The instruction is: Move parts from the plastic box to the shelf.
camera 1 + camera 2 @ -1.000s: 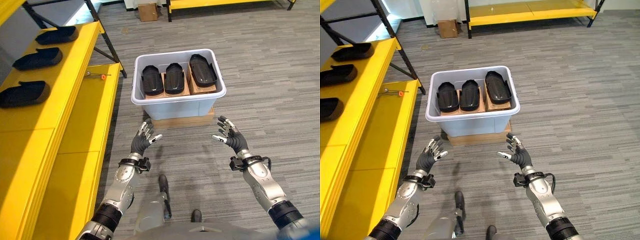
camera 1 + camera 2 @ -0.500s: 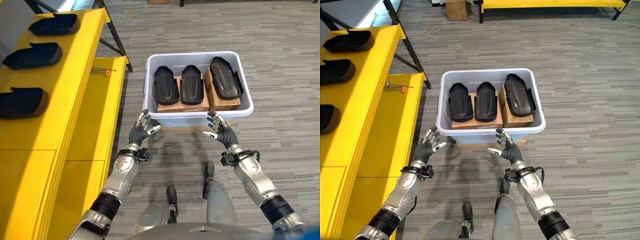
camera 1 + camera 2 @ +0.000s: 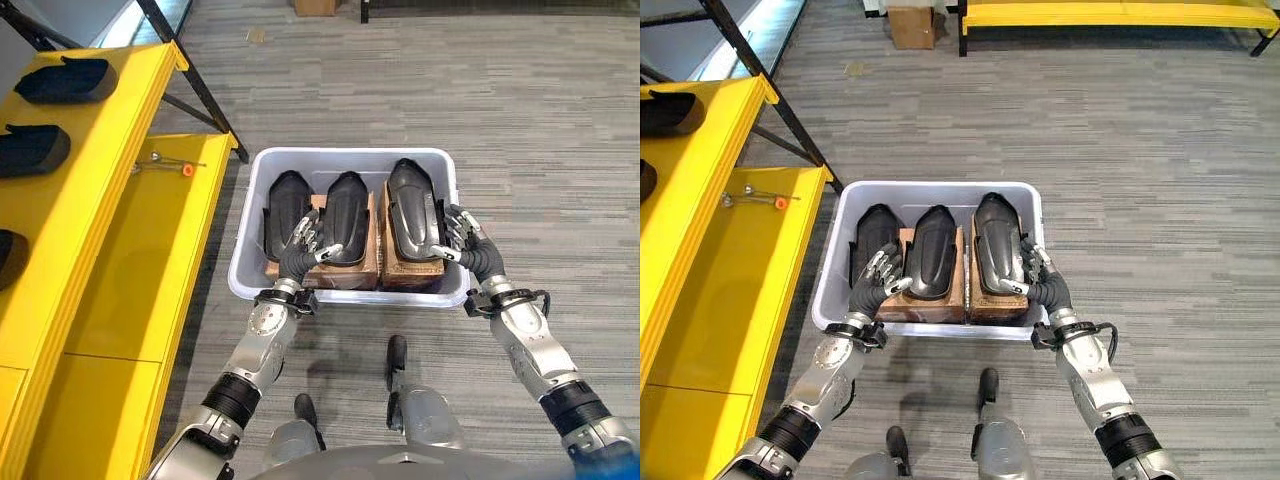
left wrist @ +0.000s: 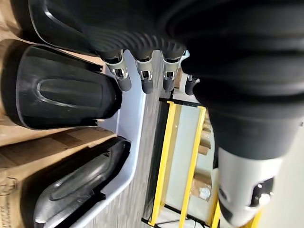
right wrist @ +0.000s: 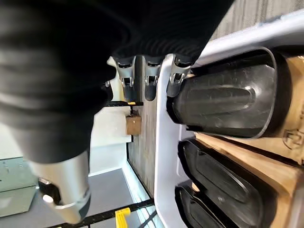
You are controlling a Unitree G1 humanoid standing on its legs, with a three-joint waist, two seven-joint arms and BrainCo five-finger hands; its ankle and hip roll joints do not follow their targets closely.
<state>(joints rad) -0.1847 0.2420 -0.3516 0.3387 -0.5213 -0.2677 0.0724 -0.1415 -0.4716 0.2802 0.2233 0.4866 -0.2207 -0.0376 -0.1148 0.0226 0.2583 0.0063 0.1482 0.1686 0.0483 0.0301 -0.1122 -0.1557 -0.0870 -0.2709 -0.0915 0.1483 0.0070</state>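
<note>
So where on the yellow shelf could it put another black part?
The top shelf is crowded at its far end, with three black parts in a row. Its nearer stretch is bare. The lower shelf is bare except for a small tool at the far end. The box is packed with three parts.

A pale grey plastic box (image 3: pixel 345 292) sat on a brown cardboard box, open-topped. Inside, three black moulded parts lay side by side, lengthwise near to far, on brown cardboard blocks (image 3: pixel 350 268): the left part (image 3: pixel 285 211), the middle part (image 3: pixel 347 214) and the larger right part (image 3: pixel 411 208). To the left stood the yellow shelf (image 3: pixel 110 180), with more black parts (image 3: pixel 30 150) along its top.
</note>
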